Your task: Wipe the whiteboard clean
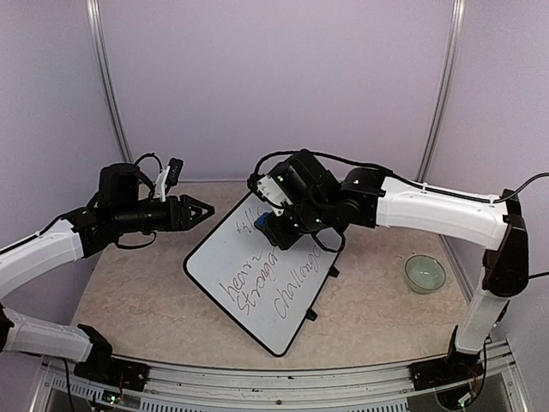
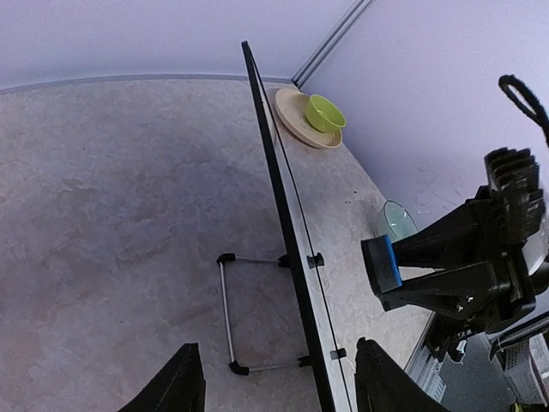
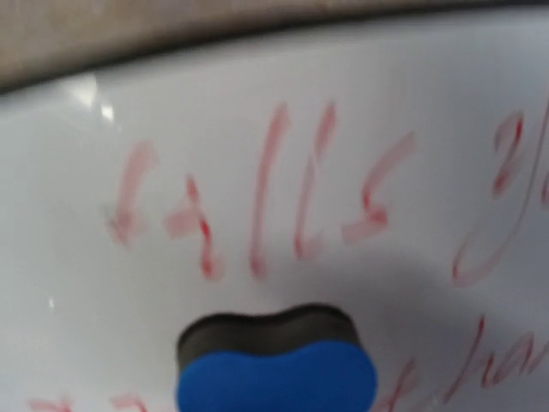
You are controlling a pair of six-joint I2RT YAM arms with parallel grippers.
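Top external view: whiteboard (image 1: 225, 257) stands tilted on a thin grey wire stand (image 1: 333, 272) mid worktop (image 1: 129, 292), writing face turned toward the right arm. Red handwriting (image 1: 257, 287) covers most of the face. The top line looks pale and smeared in the right wrist view.

Right end effector (image 1: 279, 225) is clenched on a blue eraser (image 1: 268, 232) with a black felt side. It sits at the upper part of the board, over the top line of writing, felt side toward the face. Right wrist view shows the eraser just below the smeared letters with a soft shadow around it on the board. Left wrist view sees the board edge-on, with a strip of worktop between felt and face. Contact: cannot tell.

Left end effector (image 1: 206, 211) is released and holds nothing. It hangs just off the board's upper left edge, tips pointed at it, apart from the frame. In its own camera both fingers (image 2: 184, 382) stand well apart at the bottom, with the board's black frame running up between them farther out.

Clear glass bowl (image 1: 425, 273) sits on the worktop right of the board, well apart from it. Tan plate (image 2: 292, 116) carrying a green bowl (image 2: 326, 112) is at the far end of the worktop, seen in the left wrist view only.
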